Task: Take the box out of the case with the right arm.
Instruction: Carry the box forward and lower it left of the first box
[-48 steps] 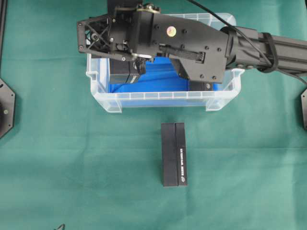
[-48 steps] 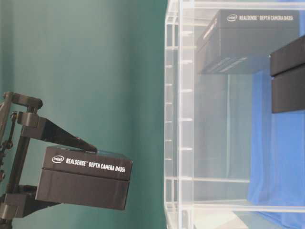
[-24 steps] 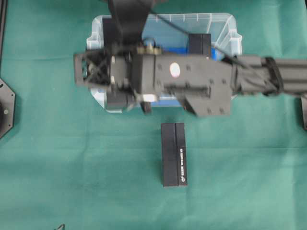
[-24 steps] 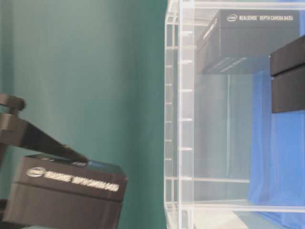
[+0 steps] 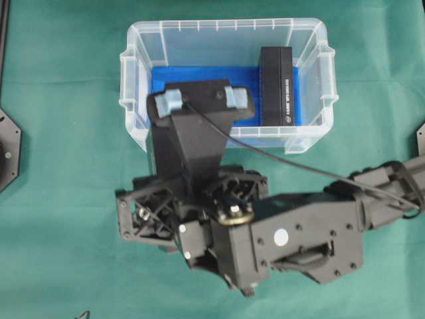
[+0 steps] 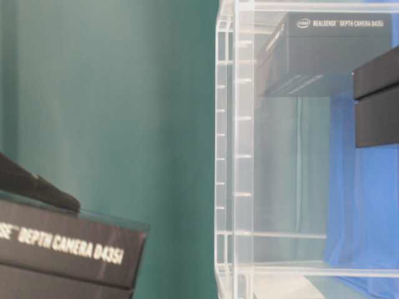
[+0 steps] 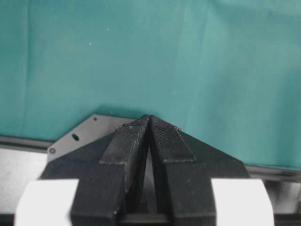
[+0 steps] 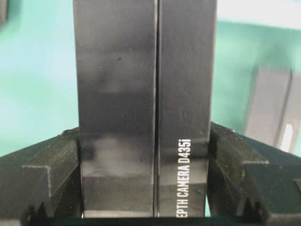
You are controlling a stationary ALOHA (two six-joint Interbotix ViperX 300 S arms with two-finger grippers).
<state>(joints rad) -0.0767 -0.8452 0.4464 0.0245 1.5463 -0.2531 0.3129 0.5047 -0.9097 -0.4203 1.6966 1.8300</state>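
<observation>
While the right arm [image 5: 292,239] reaches in from the right edge of the overhead view and hangs over the green cloth [image 5: 60,219] in front of the case [image 5: 133,80], its gripper [image 8: 143,155] is clamped on a black box [image 8: 143,103]. The wrist view shows this plainly: one black finger [image 8: 42,174] presses each long side of the box, which stands lengthwise between them, white lettering "DEPTH CAMERA D435i" running along one face. In the table-level view the same box [image 6: 68,249] sits at the lower left, outside the clear wall of the case [image 6: 227,156], with a dark finger edge lying on its top. From overhead the held box is partly hidden under the arm body; a dark strip of it shows just left of the arm, above the lattice frame of the gripper [image 5: 143,216].

A second black box [image 5: 277,85] lies inside the case, on the blue sheet [image 5: 199,76], near the right wall. At table level a black box with the same label [image 6: 330,53] shows through the wall, beside a darker block [image 6: 377,106] at the right edge.

Left gripper [image 7: 149,123]: fingertips meet at a point, jaws closed with nothing between them, above green cloth and a black plate [image 7: 77,136].
</observation>
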